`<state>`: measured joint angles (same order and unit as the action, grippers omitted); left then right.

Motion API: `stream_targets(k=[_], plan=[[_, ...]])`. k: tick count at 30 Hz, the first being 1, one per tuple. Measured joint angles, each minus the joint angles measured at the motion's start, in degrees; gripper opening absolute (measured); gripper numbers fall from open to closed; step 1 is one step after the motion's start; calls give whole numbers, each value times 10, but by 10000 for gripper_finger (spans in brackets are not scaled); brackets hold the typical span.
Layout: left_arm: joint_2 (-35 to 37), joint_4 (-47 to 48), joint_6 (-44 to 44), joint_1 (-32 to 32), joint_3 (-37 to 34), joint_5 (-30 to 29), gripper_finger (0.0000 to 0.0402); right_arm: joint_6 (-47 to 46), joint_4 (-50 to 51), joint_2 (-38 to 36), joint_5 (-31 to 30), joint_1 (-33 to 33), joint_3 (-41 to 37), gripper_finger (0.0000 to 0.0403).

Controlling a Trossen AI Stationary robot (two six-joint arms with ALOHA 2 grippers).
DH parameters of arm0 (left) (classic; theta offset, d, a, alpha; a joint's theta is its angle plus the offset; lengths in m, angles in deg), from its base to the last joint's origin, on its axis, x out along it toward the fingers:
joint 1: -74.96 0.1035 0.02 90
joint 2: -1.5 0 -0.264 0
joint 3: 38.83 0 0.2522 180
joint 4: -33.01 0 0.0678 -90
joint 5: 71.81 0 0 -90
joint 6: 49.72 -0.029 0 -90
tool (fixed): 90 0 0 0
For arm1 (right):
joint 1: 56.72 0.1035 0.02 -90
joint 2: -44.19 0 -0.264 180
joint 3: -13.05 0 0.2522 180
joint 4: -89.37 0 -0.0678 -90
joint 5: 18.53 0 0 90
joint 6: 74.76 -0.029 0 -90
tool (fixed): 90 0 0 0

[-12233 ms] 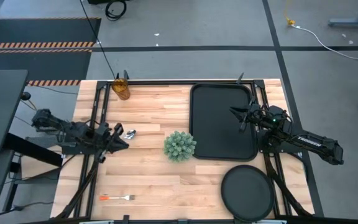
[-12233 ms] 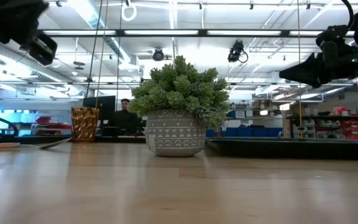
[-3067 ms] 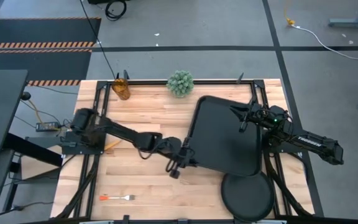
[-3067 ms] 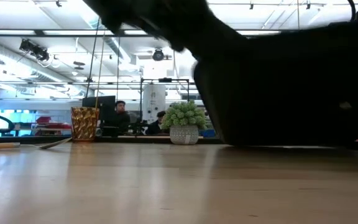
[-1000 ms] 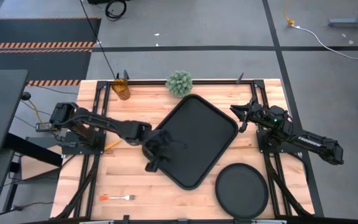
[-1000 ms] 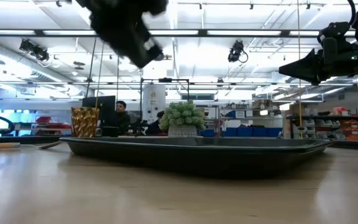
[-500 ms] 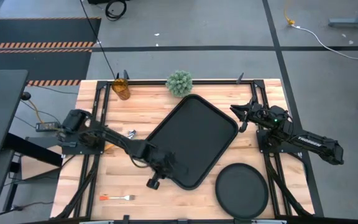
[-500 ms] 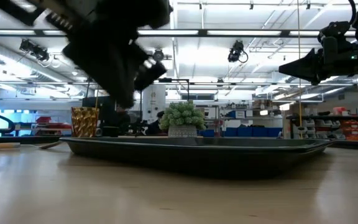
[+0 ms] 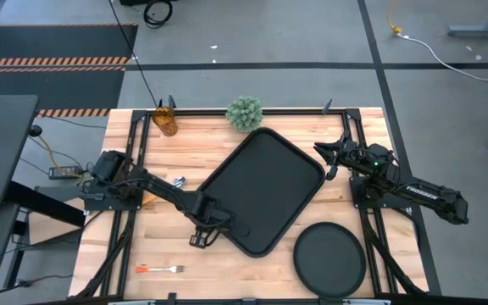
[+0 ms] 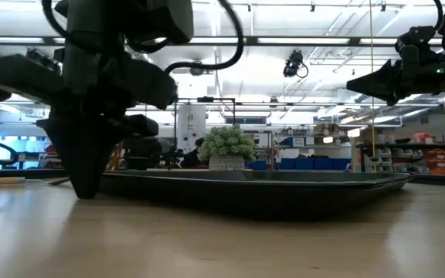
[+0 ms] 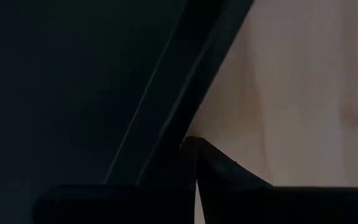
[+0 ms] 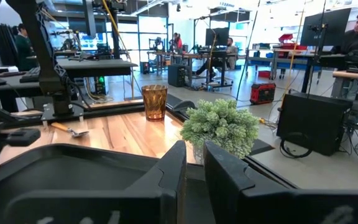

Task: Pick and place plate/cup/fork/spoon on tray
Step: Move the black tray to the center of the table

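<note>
The black tray [image 9: 265, 186] lies slantwise across the middle of the table. My left gripper [image 9: 200, 240] points straight down, shut, at the tray's near left rim [image 11: 173, 124]; in the low view its tips [image 10: 87, 193] reach the tabletop. The round black plate [image 9: 329, 261] lies at the near right. The fork [image 9: 161, 269] lies near the front left, the spoon [image 9: 176, 181] left of the tray, and the amber cup [image 9: 166, 121] stands at the far left. My right gripper [image 9: 322, 157] waits level over the right side, a narrow gap between its fingers [image 12: 229, 180]. My left gripper comes from above with its shut fingertips [image 11: 196, 144] down at the tabletop, right against the outer side of the tray's rim [image 11: 182, 134] near its near left corner. Whether they touch the rim I cannot tell. The tray lies flat on the table.
A green spiky plant in a pale pot [image 9: 244, 112] stands at the far edge beside the tray's far corner. Bare wood shows left of the tray and along the front between fork and plate. People and benches show in the room beyond.
My left gripper has come down from above the tray's left corner to the tabletop beside the rim, shifting a little toward the near edge and tipping until it points straight down. It has closed. The tray has kept its place.
</note>
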<state>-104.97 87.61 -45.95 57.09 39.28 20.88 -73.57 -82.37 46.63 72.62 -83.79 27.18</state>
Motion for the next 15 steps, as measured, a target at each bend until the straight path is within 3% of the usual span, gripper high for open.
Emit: stream_targets(k=[9,15], plan=[[38,4,-1,-6,24,2,9,0,0,0,0,0,0,61],[48,-158,-14,-3,18,-16,9,0,0,0,0,0,0,61]])
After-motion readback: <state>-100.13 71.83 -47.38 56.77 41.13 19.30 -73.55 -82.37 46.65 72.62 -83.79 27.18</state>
